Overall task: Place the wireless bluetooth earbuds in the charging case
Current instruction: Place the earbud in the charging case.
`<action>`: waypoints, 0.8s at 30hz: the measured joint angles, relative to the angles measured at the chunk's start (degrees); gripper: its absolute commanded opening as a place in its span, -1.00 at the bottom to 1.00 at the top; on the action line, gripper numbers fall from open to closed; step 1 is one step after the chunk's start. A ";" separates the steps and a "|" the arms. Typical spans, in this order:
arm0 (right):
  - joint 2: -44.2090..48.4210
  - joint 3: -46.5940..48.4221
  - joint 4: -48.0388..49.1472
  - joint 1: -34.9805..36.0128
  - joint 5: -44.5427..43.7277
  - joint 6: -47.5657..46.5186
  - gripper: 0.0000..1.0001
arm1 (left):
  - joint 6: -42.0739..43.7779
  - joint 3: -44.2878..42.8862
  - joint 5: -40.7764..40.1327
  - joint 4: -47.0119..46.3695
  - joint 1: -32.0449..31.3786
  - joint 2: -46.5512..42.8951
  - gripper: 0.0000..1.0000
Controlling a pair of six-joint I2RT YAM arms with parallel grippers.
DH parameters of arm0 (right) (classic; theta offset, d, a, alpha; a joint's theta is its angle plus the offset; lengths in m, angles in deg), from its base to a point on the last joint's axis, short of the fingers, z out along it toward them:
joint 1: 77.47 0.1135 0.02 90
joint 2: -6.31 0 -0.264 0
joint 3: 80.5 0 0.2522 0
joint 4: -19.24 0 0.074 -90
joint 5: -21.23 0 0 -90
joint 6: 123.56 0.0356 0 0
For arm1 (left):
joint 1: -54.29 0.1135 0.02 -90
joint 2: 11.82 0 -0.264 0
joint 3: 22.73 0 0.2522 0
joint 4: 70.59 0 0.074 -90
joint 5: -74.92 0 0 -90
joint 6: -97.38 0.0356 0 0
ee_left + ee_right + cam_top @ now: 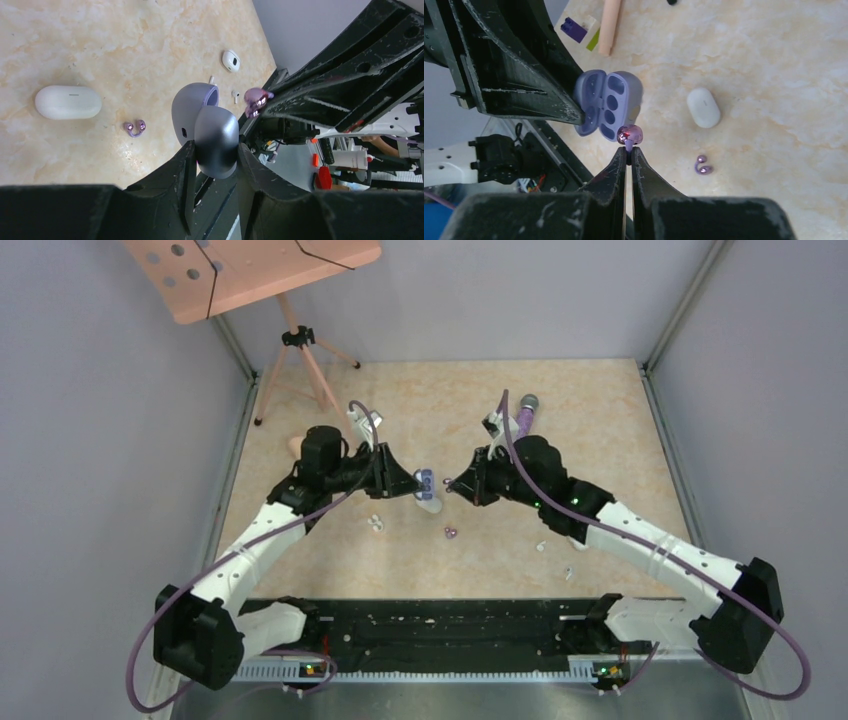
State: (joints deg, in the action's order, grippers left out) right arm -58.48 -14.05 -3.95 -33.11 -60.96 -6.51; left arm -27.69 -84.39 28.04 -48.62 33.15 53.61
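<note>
My left gripper (412, 483) (215, 155) is shut on the open purple charging case (202, 125) (606, 102) (426, 479) and holds it above the table. My right gripper (455, 486) (629, 152) is shut on the stem of one glossy purple earbud (630, 134) (257, 98), held a short way to the right of the case, with a clear gap between them. The second purple earbud (703, 166) (134, 128) (450, 533) lies on the table. Small white earbuds (376, 523) lie on the table to the left.
A closed white case (703, 107) (68, 102) (428, 504) lies below the grippers. More white buds (540, 545) lie right of centre. A purple glitter microphone (526, 415) lies behind the right arm. A peach tripod (300, 370) stands at the back left.
</note>
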 measured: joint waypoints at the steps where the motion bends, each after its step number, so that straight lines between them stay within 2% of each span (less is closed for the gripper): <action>1: -0.68 0.61 0.07 0.96 -0.52 1.38 -1.00 | -0.35 0.04 -0.70 -0.50 -0.26 -0.35 -1.00; 11: -5.90 1.79 1.05 4.76 -8.11 11.85 -1.00 | -1.33 0.59 -2.51 -1.79 -0.76 -0.55 -1.00; 24: -6.73 5.18 4.87 5.73 -11.30 14.45 -1.00 | -1.36 0.68 -2.73 -1.77 -0.98 -0.81 -1.00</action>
State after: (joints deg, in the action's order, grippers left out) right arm -65.21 -8.87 0.92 -27.38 -72.26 7.94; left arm -29.04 -83.71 25.30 -50.39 32.16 52.80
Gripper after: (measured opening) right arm 0.012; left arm 0.361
